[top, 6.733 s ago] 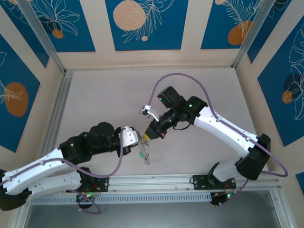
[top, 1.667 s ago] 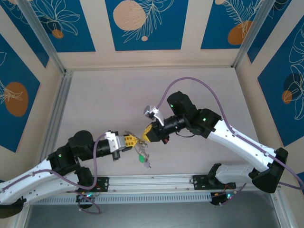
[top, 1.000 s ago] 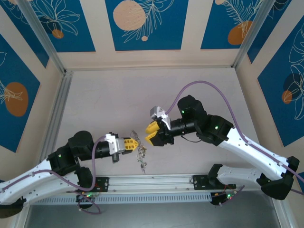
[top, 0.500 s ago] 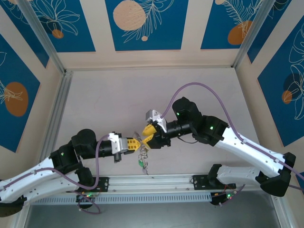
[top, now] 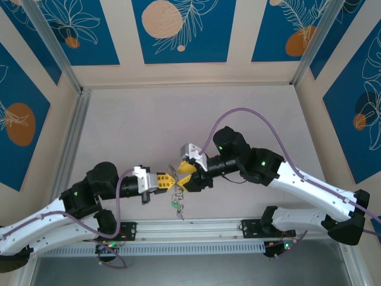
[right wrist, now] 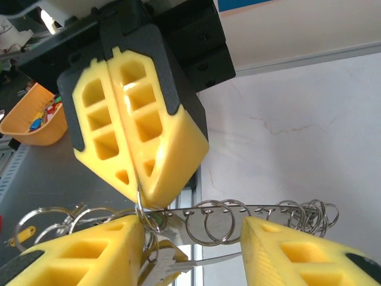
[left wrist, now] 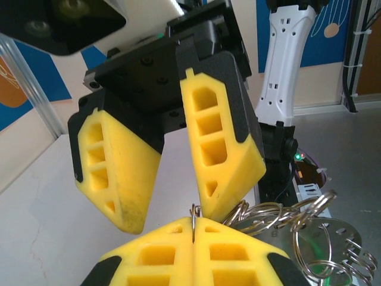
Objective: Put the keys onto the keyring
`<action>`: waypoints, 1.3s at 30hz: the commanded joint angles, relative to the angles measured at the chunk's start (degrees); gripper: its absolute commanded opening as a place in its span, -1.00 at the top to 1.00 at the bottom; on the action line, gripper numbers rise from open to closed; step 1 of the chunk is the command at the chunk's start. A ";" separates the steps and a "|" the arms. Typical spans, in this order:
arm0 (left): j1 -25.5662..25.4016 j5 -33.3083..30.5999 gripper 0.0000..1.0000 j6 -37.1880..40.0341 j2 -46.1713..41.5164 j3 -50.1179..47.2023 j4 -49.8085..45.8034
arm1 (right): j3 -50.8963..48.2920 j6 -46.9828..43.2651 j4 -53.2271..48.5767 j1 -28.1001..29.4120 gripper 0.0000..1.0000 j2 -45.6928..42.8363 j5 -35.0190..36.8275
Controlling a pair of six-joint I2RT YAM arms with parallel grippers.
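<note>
Treat the keyring [right wrist: 226, 210] as light, springy, slippery wire with loose keys [top: 176, 203] dangling under it near the front of the surface [top: 137, 131]; with the left claw [right wrist: 138, 192] clamped on one end, pinch the bare wire just beside it, inside the parted right claw [right wrist: 193, 238]

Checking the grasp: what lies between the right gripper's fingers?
In the right wrist view, the keyring with its small rings crosses that gap, pinched by the left gripper.
</note>
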 commanded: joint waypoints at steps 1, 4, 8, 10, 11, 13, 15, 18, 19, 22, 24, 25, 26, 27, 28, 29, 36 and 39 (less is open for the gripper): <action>-0.36 2.14 1.00 -0.98 -0.93 2.47 3.99 | -0.92 -1.54 0.48 0.55 0.04 -1.94 1.26; -0.36 2.67 1.00 -1.28 -0.48 2.56 4.24 | -1.25 -1.90 1.41 0.56 0.05 -2.21 1.50; -0.34 3.24 1.00 -1.68 -0.08 2.39 4.69 | -1.25 -2.58 3.07 0.67 0.18 -1.69 1.03; -0.36 3.39 1.00 -1.80 -0.08 2.30 4.90 | -1.04 -2.92 3.53 0.67 0.28 -1.22 0.40; -0.36 3.32 1.00 -1.88 -0.12 2.30 4.98 | -0.95 -3.15 3.62 0.76 0.31 -0.95 0.16; -0.41 3.39 1.00 -2.07 -0.33 2.06 5.49 | -0.86 -3.40 3.77 0.97 0.39 -0.55 -0.04; -0.36 3.57 1.00 -2.40 -0.39 1.61 6.37 | -0.94 -3.98 4.17 1.14 0.54 -0.42 -0.26; -0.36 3.39 1.00 -2.52 0.08 1.09 7.10 | -1.03 -4.45 4.65 1.47 0.88 -0.42 -0.30; -0.36 3.24 1.00 -2.55 0.27 0.99 7.28 | -0.94 -4.56 4.66 1.55 0.97 -0.48 -0.31; -0.36 2.00 1.00 -2.49 1.15 0.98 6.83 | -0.53 -4.53 4.40 1.51 1.00 -0.76 -0.30; -0.32 -0.14 1.00 -2.52 1.29 0.98 6.30 | 0.29 -4.36 3.07 1.43 1.00 -0.70 0.38; -0.36 -1.17 1.00 -2.47 1.37 1.13 5.67 | 0.72 -4.48 2.19 1.33 1.00 -0.61 0.87; -0.34 -2.18 1.00 -2.51 1.58 1.43 4.88 | 1.15 -4.85 1.24 1.29 1.00 -0.65 1.62; -0.30 -3.23 1.00 -2.52 1.86 1.87 3.76 | 1.44 -5.25 0.14 1.21 1.00 -0.89 2.52; -0.28 -3.97 0.91 -2.63 2.15 2.26 2.88 | 1.80 -5.53 -0.63 1.13 1.00 -1.08 3.20; -0.28 -4.91 0.71 -2.65 2.41 2.74 1.90 | 2.19 -5.82 -1.77 0.82 1.00 -1.20 3.96; 0.05 -16.85 0.04 0.40 7.41 8.09 -6.37 | 8.03 -11.46 -13.25 -1.26 1.00 2.52 13.57; 1.29 -18.93 0.04 2.49 11.14 10.93 -8.20 | 10.27 -14.22 -16.80 -2.30 1.00 4.55 13.23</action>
